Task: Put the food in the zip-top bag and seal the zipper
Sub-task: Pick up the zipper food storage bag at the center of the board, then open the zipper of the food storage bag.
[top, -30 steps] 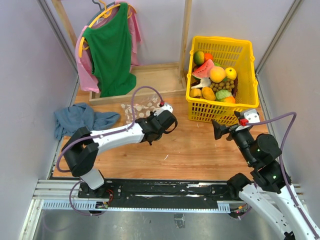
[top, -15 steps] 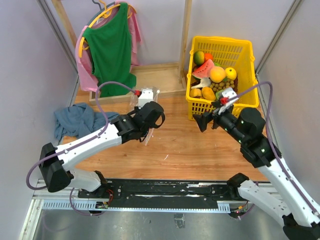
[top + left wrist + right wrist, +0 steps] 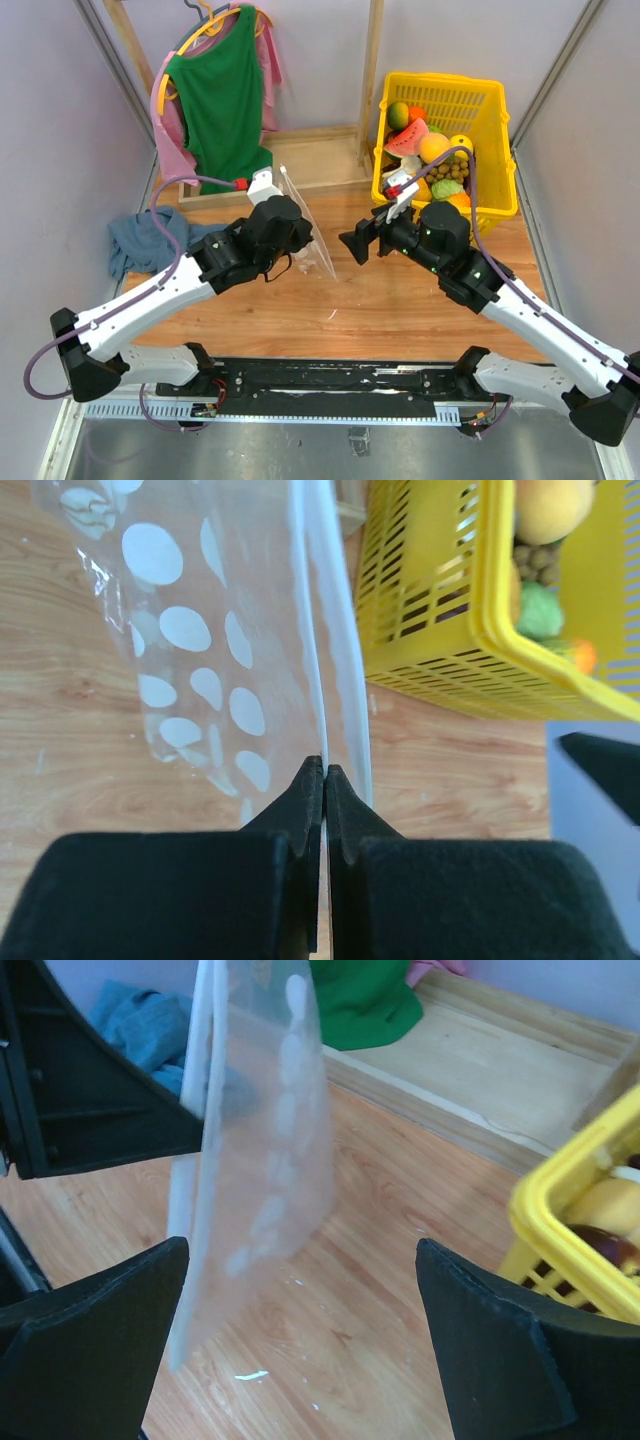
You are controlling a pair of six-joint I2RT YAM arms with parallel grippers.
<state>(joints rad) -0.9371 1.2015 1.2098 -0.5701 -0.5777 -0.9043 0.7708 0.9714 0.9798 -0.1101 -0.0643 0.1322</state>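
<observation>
My left gripper [image 3: 292, 232] is shut on the edge of the zip-top bag [image 3: 312, 245], a clear dotted pouch that hangs edge-on above the wooden table. In the left wrist view the fingertips [image 3: 310, 780] pinch the bag [image 3: 200, 650] by the pale zipper [image 3: 322, 630]. My right gripper [image 3: 355, 245] stands wide open just right of the bag, not touching it. From the right wrist the bag [image 3: 270, 1160] and its zipper [image 3: 200, 1110] hang in front of the left finger, the gripper [image 3: 300, 1260] holding nothing. The food [image 3: 433, 150] lies in the yellow basket [image 3: 440, 80].
A blue cloth [image 3: 150, 238] lies crumpled at the table's left. A green shirt [image 3: 222, 100] hangs over pink ones on a wooden rack [image 3: 372, 70] at the back. The basket [image 3: 440, 630] sits close behind my right arm.
The left arm has lifted the bag off the table. The right arm has swung left from the basket front up to the bag, staying open.
</observation>
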